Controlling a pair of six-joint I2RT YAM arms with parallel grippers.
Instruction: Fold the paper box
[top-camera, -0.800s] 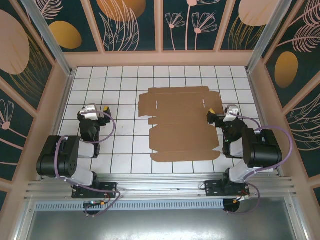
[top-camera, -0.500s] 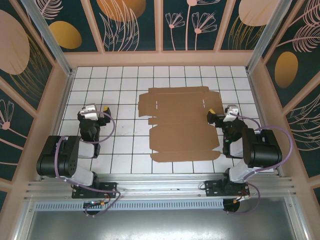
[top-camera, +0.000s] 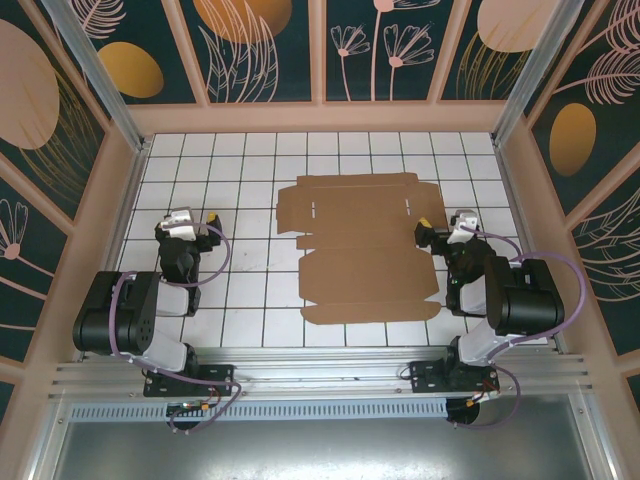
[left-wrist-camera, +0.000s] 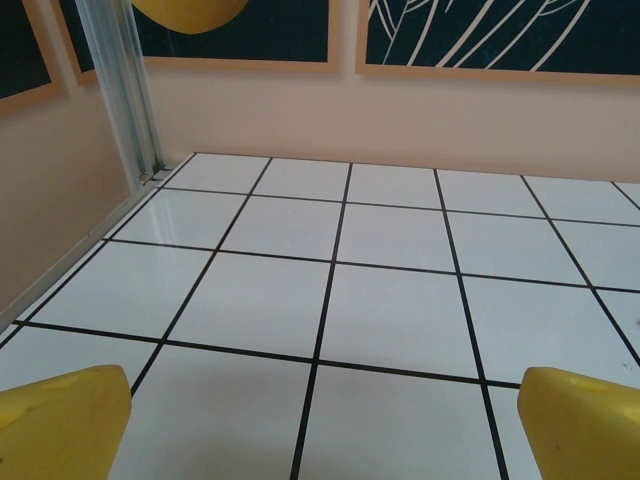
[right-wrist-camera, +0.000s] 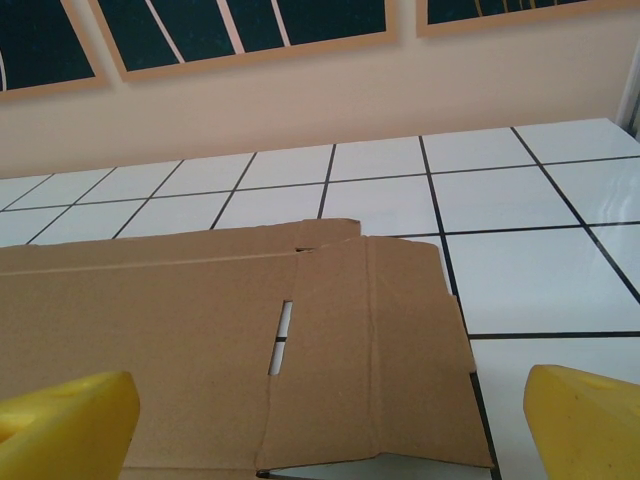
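Paper box (top-camera: 360, 250) is a flat, unfolded brown sheet lying centre-right on the white tiled table (top-camera: 230, 180). It is plain cardboard with flaps, creases and two slits. Its far edge stops short of the back wall (top-camera: 320, 118), and bare tiles run along the left side and the far rows. Right hand (top-camera: 440, 228) is at the sheet's right edge, yellow fingers (right-wrist-camera: 65, 425) spread wide, gripping nothing; cannot tell if it touches. Left hand (top-camera: 193, 218) is also spread open, over bare tiles, well apart from the sheet.
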